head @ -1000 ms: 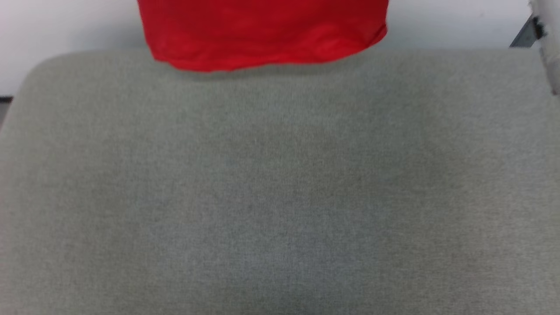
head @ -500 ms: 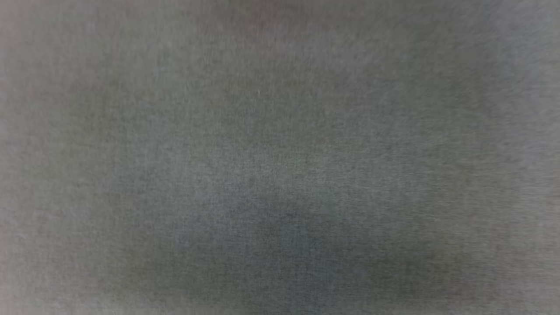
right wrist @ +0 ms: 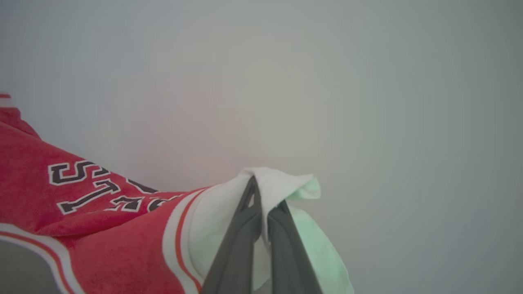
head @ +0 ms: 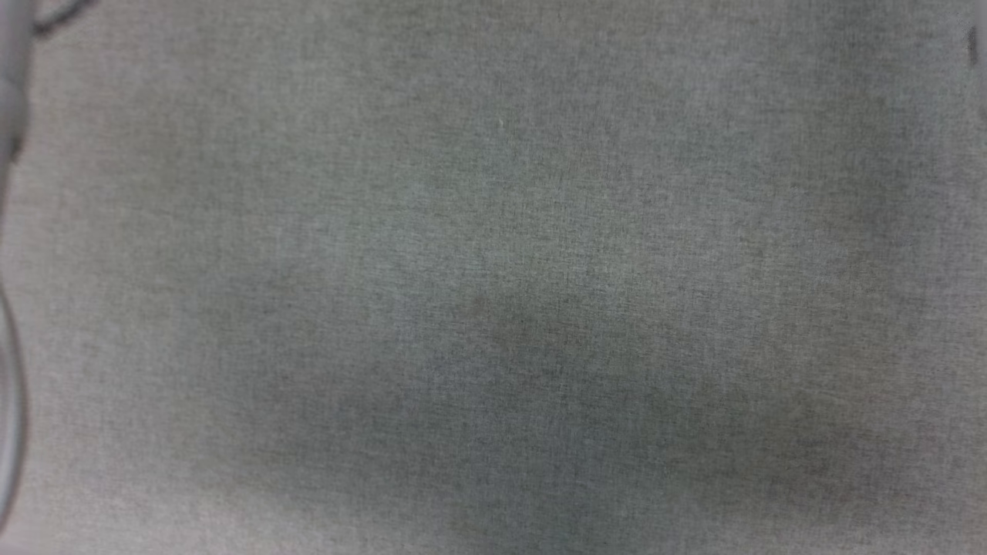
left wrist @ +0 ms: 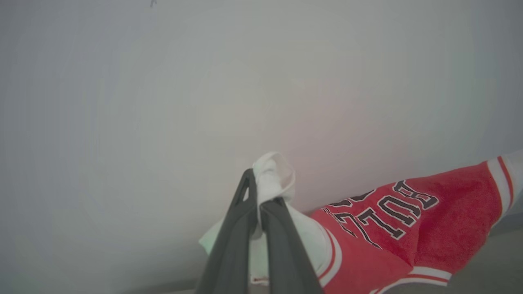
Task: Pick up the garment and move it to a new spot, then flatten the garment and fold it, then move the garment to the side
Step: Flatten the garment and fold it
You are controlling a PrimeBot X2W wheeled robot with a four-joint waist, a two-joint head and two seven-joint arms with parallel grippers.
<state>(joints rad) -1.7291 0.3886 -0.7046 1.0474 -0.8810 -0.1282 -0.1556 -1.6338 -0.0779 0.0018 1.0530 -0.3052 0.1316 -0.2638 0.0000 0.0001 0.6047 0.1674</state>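
A grey, cloth-like table top spreads below; a plain pale wall (left wrist: 163,102) stands behind.

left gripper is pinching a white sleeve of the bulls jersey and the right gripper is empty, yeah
Not quite: the right gripper is not empty. The right wrist view shows it shut on white sleeve cloth of the garment. The rest stands: the left gripper is pinching a white sleeve of the same garment.
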